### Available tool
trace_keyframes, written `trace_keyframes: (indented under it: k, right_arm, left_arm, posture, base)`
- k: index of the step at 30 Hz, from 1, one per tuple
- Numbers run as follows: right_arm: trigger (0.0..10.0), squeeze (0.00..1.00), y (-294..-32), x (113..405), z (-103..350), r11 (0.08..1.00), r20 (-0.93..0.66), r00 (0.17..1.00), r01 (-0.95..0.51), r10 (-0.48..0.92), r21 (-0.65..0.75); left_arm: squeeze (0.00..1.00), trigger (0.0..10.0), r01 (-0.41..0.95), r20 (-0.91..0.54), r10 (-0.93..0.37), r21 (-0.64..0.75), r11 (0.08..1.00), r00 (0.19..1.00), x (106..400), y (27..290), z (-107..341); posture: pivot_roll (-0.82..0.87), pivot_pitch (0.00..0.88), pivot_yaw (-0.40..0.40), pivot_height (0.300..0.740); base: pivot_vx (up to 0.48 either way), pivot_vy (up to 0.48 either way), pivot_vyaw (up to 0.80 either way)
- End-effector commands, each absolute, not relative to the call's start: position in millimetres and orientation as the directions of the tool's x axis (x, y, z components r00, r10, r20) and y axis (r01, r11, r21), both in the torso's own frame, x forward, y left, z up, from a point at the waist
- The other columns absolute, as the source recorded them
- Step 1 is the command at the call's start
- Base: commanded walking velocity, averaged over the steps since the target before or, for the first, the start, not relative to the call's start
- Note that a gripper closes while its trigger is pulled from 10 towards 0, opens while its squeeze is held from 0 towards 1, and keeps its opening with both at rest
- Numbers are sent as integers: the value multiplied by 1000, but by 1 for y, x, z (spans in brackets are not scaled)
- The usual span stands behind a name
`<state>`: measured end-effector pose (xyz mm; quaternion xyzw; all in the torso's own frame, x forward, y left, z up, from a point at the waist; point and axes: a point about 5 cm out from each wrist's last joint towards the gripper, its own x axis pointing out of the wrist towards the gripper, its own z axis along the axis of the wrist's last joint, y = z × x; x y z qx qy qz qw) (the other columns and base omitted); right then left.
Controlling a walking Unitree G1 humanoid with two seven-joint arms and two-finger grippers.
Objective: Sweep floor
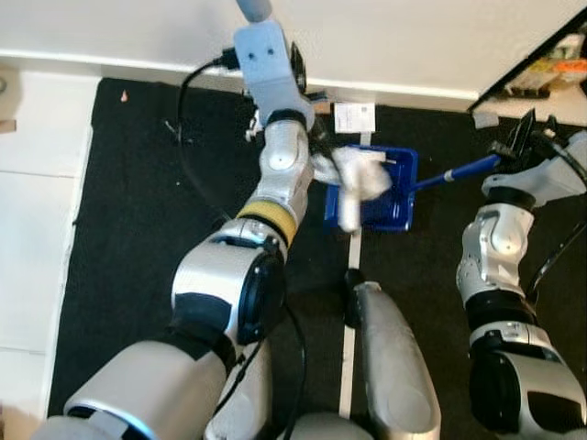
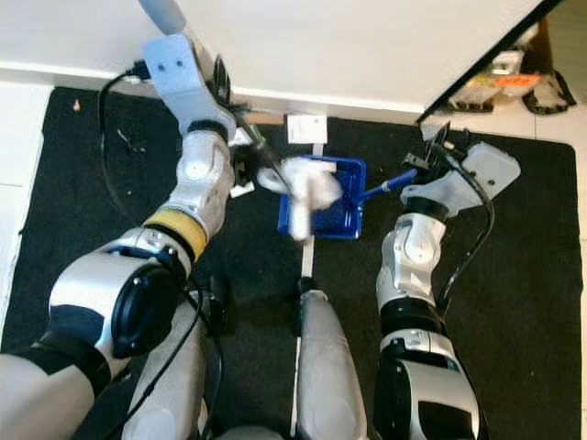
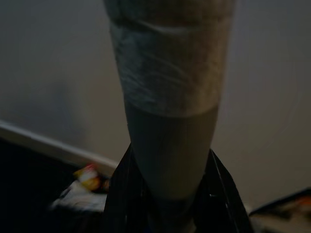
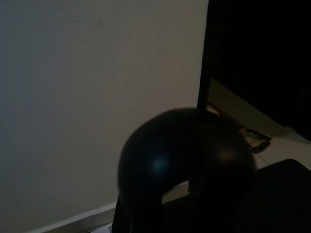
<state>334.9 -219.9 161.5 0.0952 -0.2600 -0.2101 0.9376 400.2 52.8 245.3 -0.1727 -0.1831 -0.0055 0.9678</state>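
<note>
Left tool (image 3: 167, 194) gripping grey broom handle (image 3: 170, 97), right tool (image 2: 440, 147) clasping blue dustpan (image 2: 326, 211)

A blue dustpan (image 1: 396, 197) sits under the broom's white head on a black mat (image 1: 138, 211). The wall (image 1: 394, 37) is white, the broom handle (image 3: 167, 97) grey.

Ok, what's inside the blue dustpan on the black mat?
The broom's white head is over the blue dustpan, reaching past its front edge. Anything beneath it is covered.
</note>
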Motion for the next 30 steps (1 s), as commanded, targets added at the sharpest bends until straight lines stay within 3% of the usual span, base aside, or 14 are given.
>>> trace_keyframes:
  k: [1, 7, 10, 12, 14, 16, 23, 27, 30]
  right_arm:
    - [10000, 0, -218, 332, 143, 888, 375, 811, 362, -449, 282]
    - [10000, 0, -218, 333, 144, 888, 373, 812, 361, -450, 284]
    - [10000, 0, -218, 334, 143, 886, 369, 812, 362, -452, 289]
    - [10000, 0, -218, 334, 143, 886, 369, 812, 362, -452, 289]
    - [10000, 0, -218, 334, 141, 885, 361, 815, 362, -453, 293]
    - [10000, 0, -217, 334, 138, 885, 353, 819, 363, -453, 293]
    - [10000, 0, -218, 334, 131, 880, 327, 827, 366, -456, 302]
    - [10000, 0, -223, 334, 123, 856, 283, 822, 403, -494, 324]
    - [10000, 0, -229, 331, 116, 834, 248, 812, 439, -528, 336]
  left_arm:
    - [0, 10000, 182, 389, -19, -387, 904, 921, 390, 14, 256]
    - [0, 10000, 232, 428, -56, -372, 899, 902, 389, 12, 265]
    - [0, 10000, 303, 496, -161, -222, 927, 853, 393, 26, 270]
    - [0, 10000, 303, 496, -161, -222, 927, 853, 393, 26, 270]
    - [0, 10000, 323, 554, -236, -64, 944, 799, 398, 55, 279]
    - [0, 10000, 286, 583, -227, -8, 958, 780, 401, 78, 288]
    - [0, 10000, 252, 602, -176, -44, 967, 779, 403, 123, 292]
    - [0, 10000, 378, 647, -250, -63, 924, 720, 394, 142, 297]
    - [0, 10000, 312, 615, -179, -116, 943, 768, 389, 166, 299]
  posture:
    - [-65, 514, 10, 731]
    - [-57, 508, 14, 731]
    - [-29, 493, 22, 731]
    - [-29, 493, 22, 731]
    - [1, 480, 23, 731]
    - [10, 467, 24, 731]
    - [50, 404, 39, 731]
    - [92, 349, 58, 731]
    - [116, 323, 65, 731]
  base:
    - [0, 0, 0]
    - [0, 0, 0]
    - [0, 0, 0]
    - [0, 0, 0]
    - [0, 0, 0]
    - [0, 0, 0]
    - [0, 0, 0]
    - [0, 0, 0]
    - [0, 0, 0]
